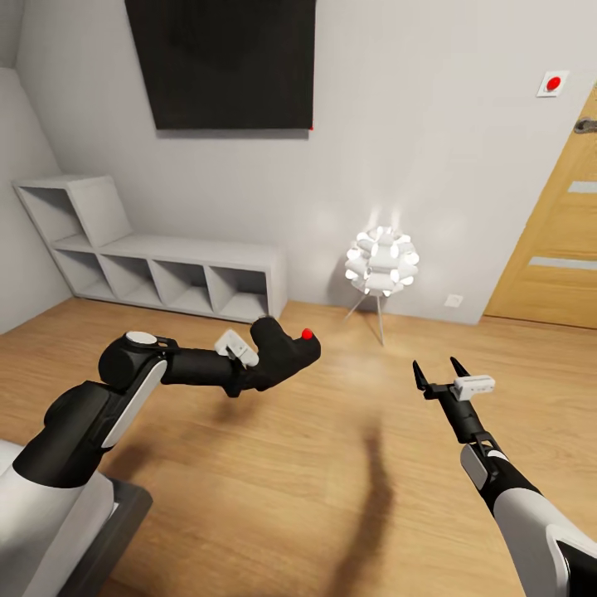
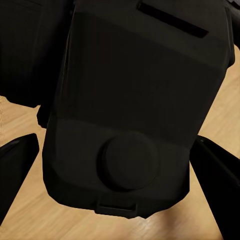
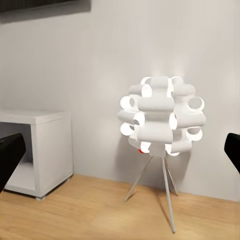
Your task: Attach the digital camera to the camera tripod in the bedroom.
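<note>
The digital camera (image 1: 284,355) is carried in the air above the light wood floor (image 1: 274,489), held at the end of the left arm. Its chunky black body juts forward and upward from the left gripper (image 1: 264,365), and a small red button (image 1: 307,334) sits on its top end. In the left wrist view the digital camera (image 2: 135,105) shows from close up as a dark block with a round knob (image 2: 127,161) and a narrow slot, while the gripper's dark fingers (image 2: 17,167) flank it on both sides; the claw is clenched around the camera body.

The right gripper (image 1: 440,374) hangs over the floor to the right, well apart from the camera, with its two black prongs spread and nothing between them, so this claw is released. In the right wrist view its fingertips (image 3: 11,155) sit at the two edges with a wide gap.

Beyond both arms stands a white ball-shaped lamp (image 1: 382,262) on thin splayed legs, lit and close to the pale grey wall (image 1: 431,166). The same lamp (image 3: 161,116) faces the right wrist camera. To the left, a low grey shelf unit (image 1: 170,269) with open compartments runs along the wall. Above it hangs a black panel (image 1: 224,62). At the right edge a wooden door (image 1: 555,240) is partly visible, with a small white box bearing a red button (image 1: 553,83) mounted on the wall beside it.
</note>
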